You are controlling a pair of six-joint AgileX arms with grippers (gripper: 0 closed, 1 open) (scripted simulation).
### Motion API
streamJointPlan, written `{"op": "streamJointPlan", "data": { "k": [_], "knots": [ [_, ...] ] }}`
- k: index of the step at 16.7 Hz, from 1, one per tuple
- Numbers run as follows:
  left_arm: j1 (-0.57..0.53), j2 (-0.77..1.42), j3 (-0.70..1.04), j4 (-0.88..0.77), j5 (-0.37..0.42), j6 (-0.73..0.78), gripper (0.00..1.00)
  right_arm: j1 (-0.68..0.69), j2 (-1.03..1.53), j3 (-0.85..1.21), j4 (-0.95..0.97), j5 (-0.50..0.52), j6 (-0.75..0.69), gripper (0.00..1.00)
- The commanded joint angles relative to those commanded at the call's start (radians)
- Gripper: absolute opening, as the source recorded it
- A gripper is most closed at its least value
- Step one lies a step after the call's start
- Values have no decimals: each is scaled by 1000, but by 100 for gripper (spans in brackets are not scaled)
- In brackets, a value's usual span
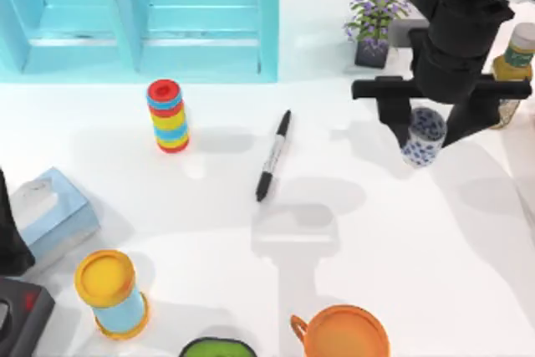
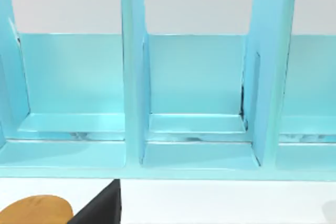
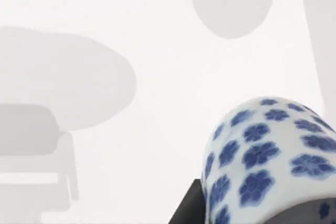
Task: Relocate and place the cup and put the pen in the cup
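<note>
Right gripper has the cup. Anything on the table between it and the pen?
Nothing visible. The right gripper holds the cup at the table's right; the table between it and the pen is bare, carrying just shadows.

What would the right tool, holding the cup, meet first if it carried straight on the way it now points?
Probably only bare table. The right tool, shut on the cup, points downward; its wrist view shows white tabletop and shadows beyond the cup. The height above the table is unclear.
</note>
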Motion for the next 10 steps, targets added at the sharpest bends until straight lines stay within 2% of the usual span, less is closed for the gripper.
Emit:
{"op": "streamJointPlan", "data": {
  "k": [7, 10],
  "knots": [
    [0, 0, 0, 0, 0, 0, 100, 5, 32, -120, 158, 3, 1, 0],
    [0, 0, 0, 0, 0, 0, 100, 5, 34, -126, 165, 3, 1, 0]
  ]
}}
